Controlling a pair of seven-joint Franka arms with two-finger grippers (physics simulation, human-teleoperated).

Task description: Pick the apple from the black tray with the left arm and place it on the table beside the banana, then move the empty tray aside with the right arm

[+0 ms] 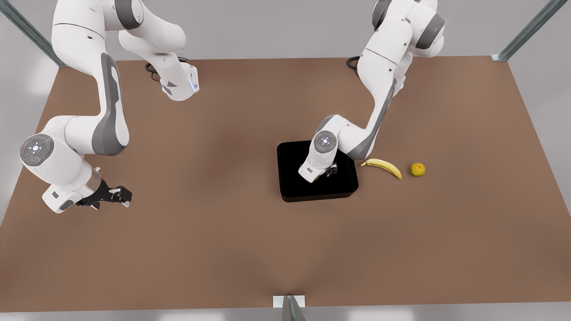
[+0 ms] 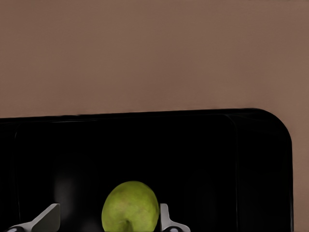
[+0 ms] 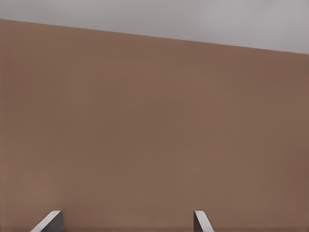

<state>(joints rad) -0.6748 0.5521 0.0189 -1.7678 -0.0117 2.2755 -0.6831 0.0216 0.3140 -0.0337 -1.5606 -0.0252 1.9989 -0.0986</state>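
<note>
left gripper (image 2: 108, 220) is down in the black tray (image 1: 294, 178) with fingers apart, the apple (image 2: 130, 207) between them nearer one finger, probably not gripped yet; right gripper (image 1: 117, 195) waits open, well away over the table (image 1: 214, 249).

I work in a simulated robot test cell, not a home or kitchen. My two white jointed arms are mounted at the far edge of a plain brown bench (image 1: 223, 232) with flat, rendered surfaces. Grey metal frame struts (image 1: 528, 31) rise at the bench corners against blank grey walls. Near my tool over the black tray (image 1: 290, 178) lie just a few props, a banana (image 1: 382, 167) and a small orange-yellow fruit (image 1: 417, 169), beside the tray.
</note>
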